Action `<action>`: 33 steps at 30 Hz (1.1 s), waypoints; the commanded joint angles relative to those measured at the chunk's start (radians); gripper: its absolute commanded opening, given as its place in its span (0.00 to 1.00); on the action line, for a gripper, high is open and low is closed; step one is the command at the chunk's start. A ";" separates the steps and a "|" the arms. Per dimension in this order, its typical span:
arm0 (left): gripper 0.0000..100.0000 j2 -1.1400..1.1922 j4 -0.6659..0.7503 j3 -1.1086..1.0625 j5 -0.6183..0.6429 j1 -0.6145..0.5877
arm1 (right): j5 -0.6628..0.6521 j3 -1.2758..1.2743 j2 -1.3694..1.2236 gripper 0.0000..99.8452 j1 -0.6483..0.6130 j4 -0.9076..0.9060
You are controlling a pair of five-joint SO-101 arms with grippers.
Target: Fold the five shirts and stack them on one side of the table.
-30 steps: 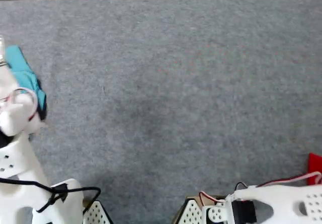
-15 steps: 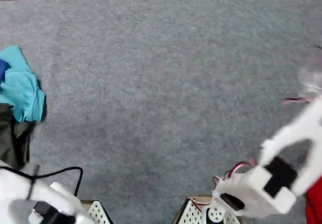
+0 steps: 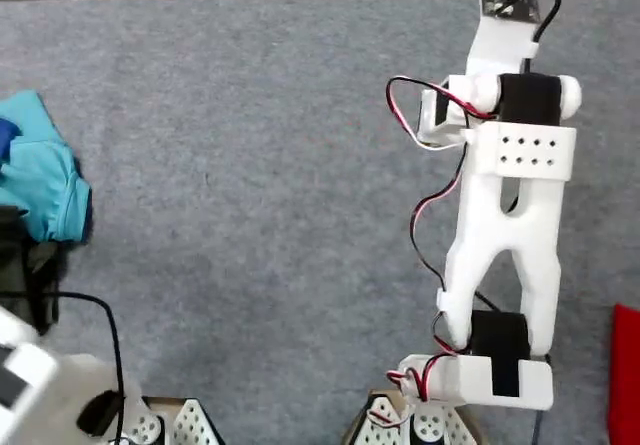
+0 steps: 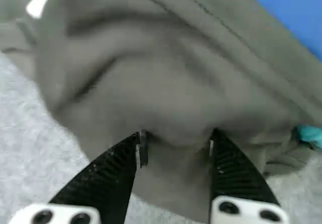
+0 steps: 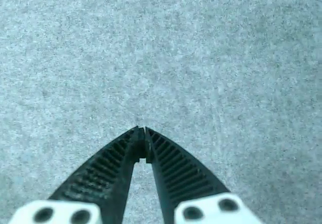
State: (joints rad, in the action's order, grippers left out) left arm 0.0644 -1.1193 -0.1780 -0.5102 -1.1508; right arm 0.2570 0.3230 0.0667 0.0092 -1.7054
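Shirts bunched at the table's left edge

The crumpled olive-grey cotton shirt [image 4: 166, 73] sits beside a turquoise shirt [image 3: 45, 190], with the left gripper [image 4: 176, 136] partly open over its fabric. The right gripper [image 5: 142, 132] is pinched closed and empty above the grey felt tabletop [image 3: 250, 165]. There's a red cloth [image 3: 626, 365] at the right edge.

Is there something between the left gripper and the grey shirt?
Nothing visible stands between them. The left gripper is right at the grey shirt, and the cloth lies between its open fingers.
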 commanded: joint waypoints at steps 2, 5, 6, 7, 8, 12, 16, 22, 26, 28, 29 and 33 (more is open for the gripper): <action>0.16 0.196 0.006 0.181 -0.008 0.011 | 0.014 0.001 0.059 0.01 -0.018 0.015; 0.09 0.302 -0.014 0.261 -0.005 0.009 | 0.015 -0.001 0.059 0.01 -0.018 0.012; 0.07 0.323 -0.044 0.295 -0.006 0.009 | 0.015 -0.001 0.059 0.01 -0.018 0.011; 0.03 0.335 -0.091 0.328 -0.006 0.009 | 0.015 -0.008 0.059 0.01 -0.018 0.009; 0.01 0.348 -0.144 0.364 -0.006 0.009 | 0.015 -0.021 0.059 0.01 -0.016 0.011; 0.02 0.355 -0.354 0.491 -0.005 0.023 | 0.015 -0.116 0.067 0.01 -0.016 0.014; 0.02 0.354 -0.535 0.646 -0.003 0.051 | 0.015 -0.199 0.068 0.01 -0.015 0.009; 0.02 0.348 -0.638 0.844 0.083 0.074 | 0.015 -0.248 0.068 0.01 -0.015 0.015; 0.02 0.292 -0.638 0.934 0.163 0.064 | 0.015 -0.242 0.067 0.01 -0.016 0.017; 0.02 0.231 -0.638 0.957 0.190 0.063 | 0.014 -0.239 0.068 0.01 -0.016 0.017; 0.02 0.193 -0.638 0.964 0.206 0.068 | 0.014 -0.239 0.068 0.01 -0.016 0.017; 0.02 0.012 -0.638 0.979 0.255 0.086 | 0.015 -0.248 0.061 0.01 -0.018 0.017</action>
State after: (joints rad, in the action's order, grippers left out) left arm 0.2516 -1.7484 0.7319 -0.2923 -1.0925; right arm 0.2601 0.0760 0.0683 0.0061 -1.7054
